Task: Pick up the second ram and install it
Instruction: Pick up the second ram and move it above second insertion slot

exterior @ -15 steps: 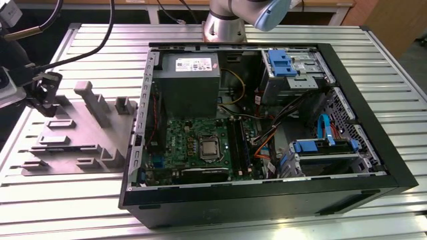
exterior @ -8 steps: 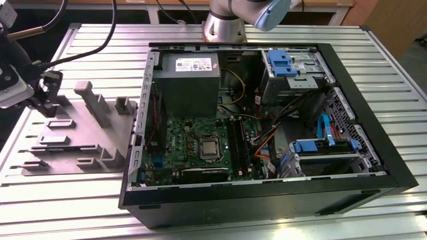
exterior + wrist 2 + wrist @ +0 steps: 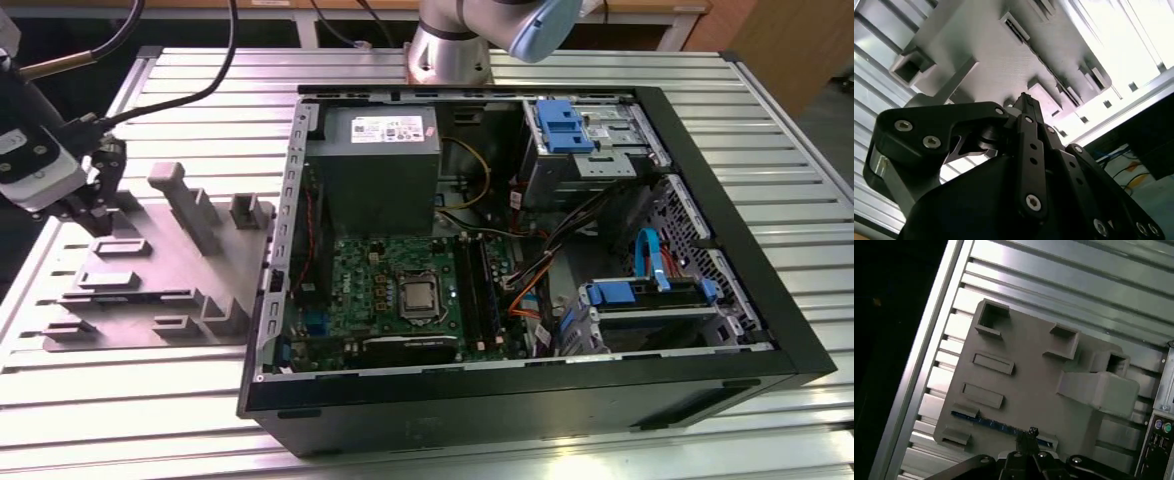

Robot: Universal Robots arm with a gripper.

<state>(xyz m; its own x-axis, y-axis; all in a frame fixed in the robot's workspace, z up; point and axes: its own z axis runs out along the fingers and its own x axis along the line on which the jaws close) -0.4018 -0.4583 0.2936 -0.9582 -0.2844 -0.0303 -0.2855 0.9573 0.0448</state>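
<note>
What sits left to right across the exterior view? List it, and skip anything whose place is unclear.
gripper → grey tray → motherboard → blue drive caddy

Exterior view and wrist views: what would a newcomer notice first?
The open computer case dominates the exterior view, its green motherboard exposed. At that view's left, the claw hangs over a grey fixture tray. In the first wrist view the claw hovers well above the second ram, a thin blue strip held in the tray.
</note>
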